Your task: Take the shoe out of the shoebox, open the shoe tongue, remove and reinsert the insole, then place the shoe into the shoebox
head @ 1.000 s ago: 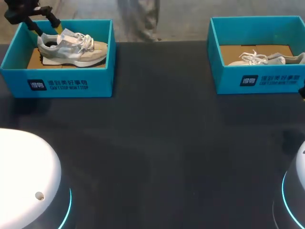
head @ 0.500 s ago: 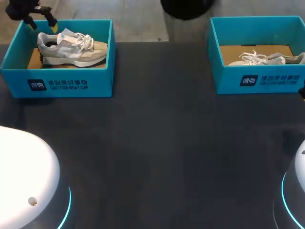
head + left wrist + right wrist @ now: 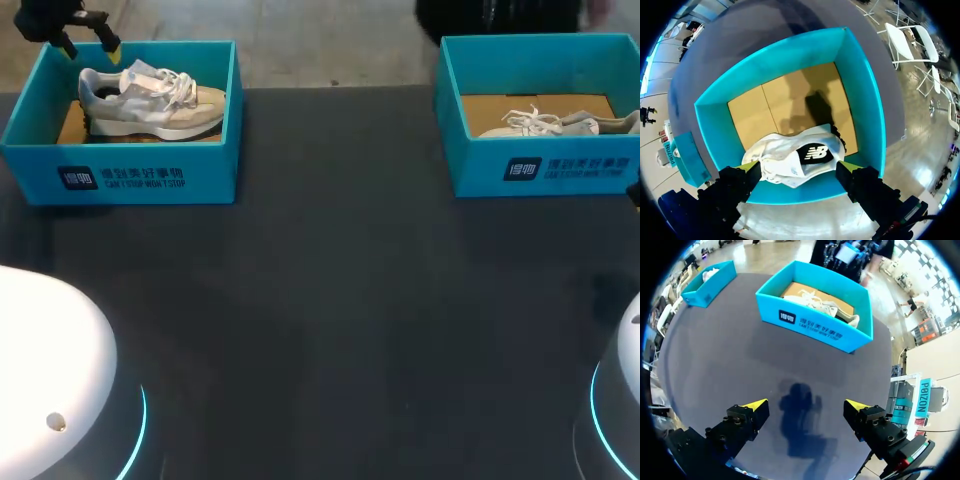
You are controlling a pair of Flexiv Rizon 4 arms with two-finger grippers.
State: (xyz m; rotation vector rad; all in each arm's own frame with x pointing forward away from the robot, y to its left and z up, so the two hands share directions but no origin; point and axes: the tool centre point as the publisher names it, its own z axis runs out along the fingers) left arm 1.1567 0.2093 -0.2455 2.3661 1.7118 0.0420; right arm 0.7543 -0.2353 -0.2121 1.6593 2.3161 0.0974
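The shoe (image 3: 150,100) lies lengthwise in the box (image 3: 120,165), heel toward the box's left wall and toe toward its right wall. It is a low running shoe in grey and cream panels, with white laces and a thick pale sole. In the left wrist view its rounded heel end (image 3: 790,155) shows white, with a black patch on it. The box is an open-topped rectangle of smooth teal card with dark print on its front wall. A flat tan cardboard liner (image 3: 785,100) covers its floor.

The left gripper (image 3: 90,45) hangs above the box's far left corner, over the heel. Its fingers (image 3: 737,187) are dark blocks with yellow tips, spread wide, wider than the heel seen below and between them. They touch neither the shoe nor the box wall (image 3: 865,100) and hold nothing.

The table (image 3: 330,300) under the box is dark and matt. Well to the right of the box stands a second box (image 3: 540,165) of the same teal card, holding a second shoe (image 3: 550,124), pale with white laces.

The right gripper (image 3: 806,405) is over bare table on the near side of that second box, far right of the box. Its fingers are spread just as wide, with only its own shadow on the table between them.
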